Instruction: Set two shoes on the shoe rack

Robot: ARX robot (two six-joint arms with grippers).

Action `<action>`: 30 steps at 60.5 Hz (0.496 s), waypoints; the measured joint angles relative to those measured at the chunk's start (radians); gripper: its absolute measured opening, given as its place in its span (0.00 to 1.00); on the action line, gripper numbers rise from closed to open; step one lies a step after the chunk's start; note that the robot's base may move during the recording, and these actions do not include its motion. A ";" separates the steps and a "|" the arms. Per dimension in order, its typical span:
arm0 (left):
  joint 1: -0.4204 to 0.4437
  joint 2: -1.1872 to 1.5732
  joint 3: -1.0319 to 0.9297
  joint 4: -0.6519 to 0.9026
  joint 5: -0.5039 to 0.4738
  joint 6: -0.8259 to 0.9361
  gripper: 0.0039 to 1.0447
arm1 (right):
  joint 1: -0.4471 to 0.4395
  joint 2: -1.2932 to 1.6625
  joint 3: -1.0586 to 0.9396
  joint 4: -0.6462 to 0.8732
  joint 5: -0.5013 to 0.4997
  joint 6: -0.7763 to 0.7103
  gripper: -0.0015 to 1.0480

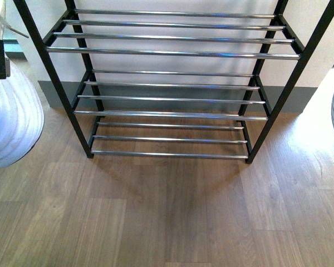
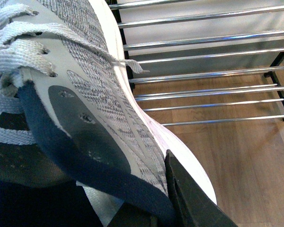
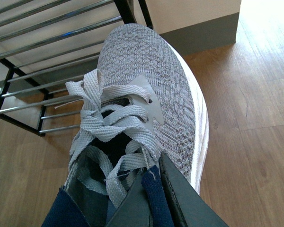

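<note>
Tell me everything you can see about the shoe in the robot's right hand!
It is a grey knit sneaker with a thick white sole, flat pale grey laces criss-crossed up the front, and dark blue lining at the opening. The right gripper pinches it at the opening's edge. It seems lifted above the wooden floor, touching nothing else, with its toe pointing toward the shoe rack.

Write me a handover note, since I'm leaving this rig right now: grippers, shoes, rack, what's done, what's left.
Left gripper: shut on the left sneaker at its collar, held left of the shoe rack.
Right gripper: shut on the right sneaker at its collar, right of the rack.
Done: both sneakers are gripped.
Left: set both on a tier; the visible bars hold no shoe.
</note>
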 joint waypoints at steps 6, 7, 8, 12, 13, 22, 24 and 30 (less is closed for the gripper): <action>0.000 0.000 -0.003 0.000 0.000 0.000 0.01 | 0.000 0.000 -0.001 0.000 0.001 0.000 0.01; 0.000 0.000 -0.005 0.000 0.000 0.000 0.01 | 0.000 0.000 -0.001 0.000 0.001 0.000 0.01; 0.000 0.000 -0.005 0.000 0.000 0.000 0.01 | 0.000 0.000 -0.001 0.000 0.001 0.000 0.01; 0.000 0.000 -0.005 0.000 0.002 0.000 0.01 | 0.000 0.000 -0.001 0.000 0.002 0.000 0.01; 0.000 0.000 -0.005 0.000 0.002 0.000 0.01 | 0.000 0.000 -0.001 0.000 0.002 0.000 0.01; 0.000 0.000 -0.005 0.000 0.000 0.000 0.01 | 0.000 0.000 -0.001 0.000 0.004 0.000 0.01; 0.000 0.000 -0.005 0.000 0.000 0.000 0.01 | 0.000 0.000 -0.001 0.000 0.003 0.000 0.01; 0.000 0.000 -0.005 0.000 0.000 0.000 0.01 | 0.000 0.000 -0.001 0.000 0.000 0.000 0.01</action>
